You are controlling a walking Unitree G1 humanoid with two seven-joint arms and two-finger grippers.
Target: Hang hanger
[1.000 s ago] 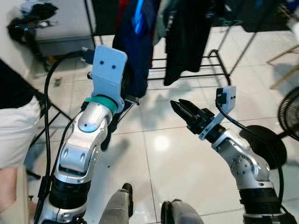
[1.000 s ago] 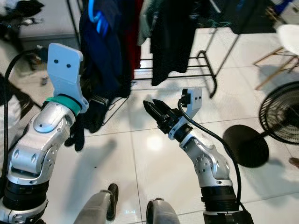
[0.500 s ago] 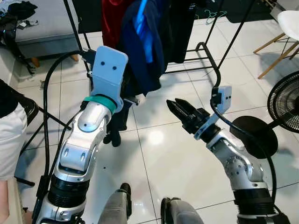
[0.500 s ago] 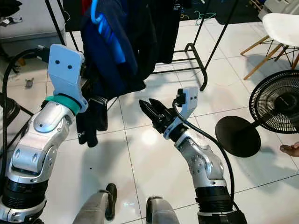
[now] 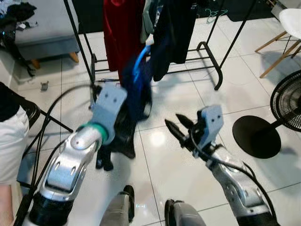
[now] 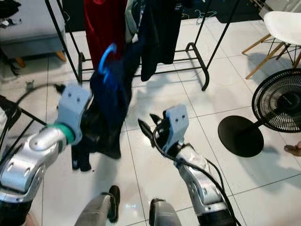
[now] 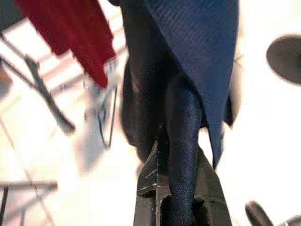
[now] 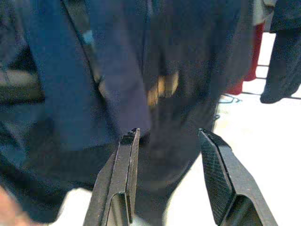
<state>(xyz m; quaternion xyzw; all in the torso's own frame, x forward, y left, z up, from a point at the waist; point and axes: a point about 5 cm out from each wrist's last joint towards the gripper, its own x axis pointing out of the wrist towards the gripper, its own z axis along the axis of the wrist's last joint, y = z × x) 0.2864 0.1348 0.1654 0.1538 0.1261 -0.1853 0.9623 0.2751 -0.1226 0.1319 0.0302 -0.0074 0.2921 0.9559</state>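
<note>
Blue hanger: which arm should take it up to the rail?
Left, probably. The left gripper is shut on the navy garment hanging from the blue hanger, just below the clothes rack. The right gripper has its jaws open and empty, beside the garment.

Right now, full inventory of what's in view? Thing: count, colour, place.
Blue hanger: 1, blue, hook up, carrying the navy garment, short of the rack.
Navy garment: 1, dark blue, hangs from the hanger, pinched by the left gripper.
Rack: 1, black, ahead on the tiled floor.
Red garment: 1, red, on the rack.
Dark garment: 1, black, on the rack beside the red one.
Fan: 1, black, on the floor to the right.
Chair: 1, white seat, wooden legs, far right.
Sofa: 1, grey, far left.
Person: 1, white clothing, left edge.
Left gripper: shut on the navy garment.
Right gripper: open, facing the garment.
</note>
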